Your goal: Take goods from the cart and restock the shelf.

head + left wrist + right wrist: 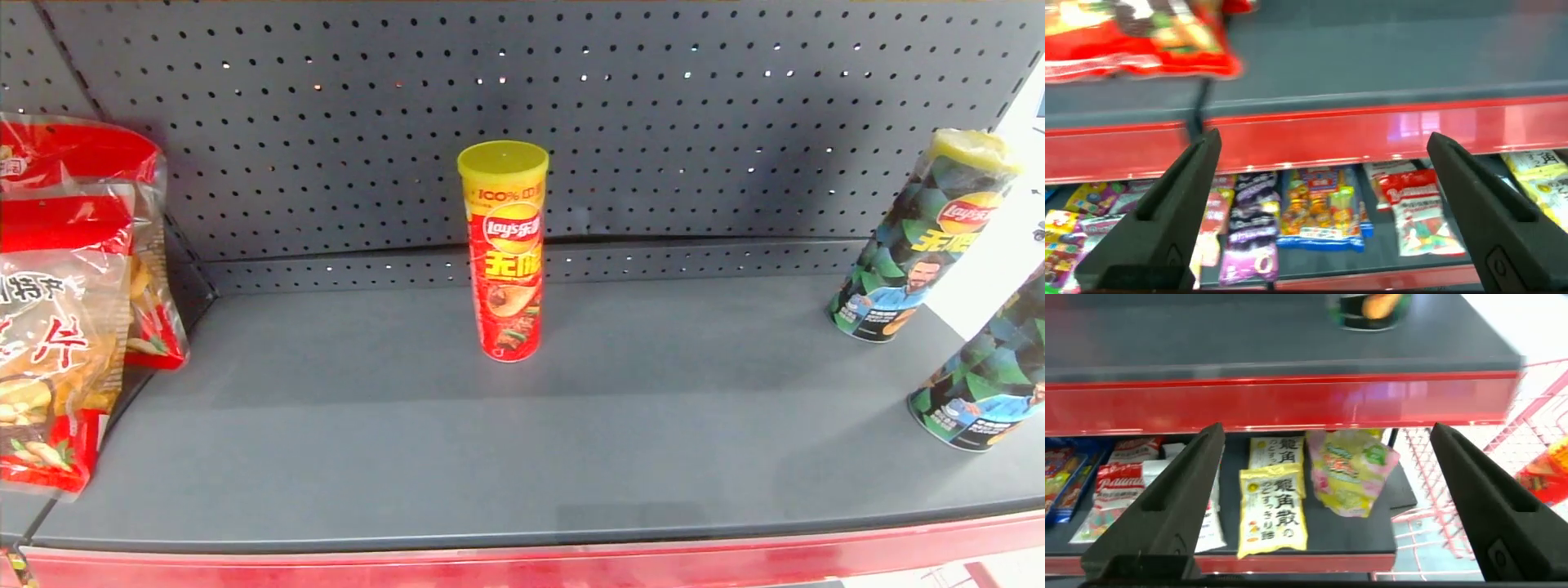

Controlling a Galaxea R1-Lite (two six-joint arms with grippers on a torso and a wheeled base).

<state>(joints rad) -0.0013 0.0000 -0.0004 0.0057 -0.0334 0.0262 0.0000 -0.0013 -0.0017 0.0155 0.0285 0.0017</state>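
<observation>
Even light — soft shadows on shelf (571, 441)

A dark grey shelf (490, 441) was seen, its flat deck lit evenly from the front. It was backed by a grey perforated back panel (653, 122), through whose holes small points of light were shown, and a soft shadow was cast across the panel's right part. The deck's front edge was finished with a glossy red front strip (571, 563). A lower shelf (1372, 531) was set beneath it, likewise edged in red. Beyond the shelf's right end a pale surface (1539, 322) was brightly lit.
</observation>
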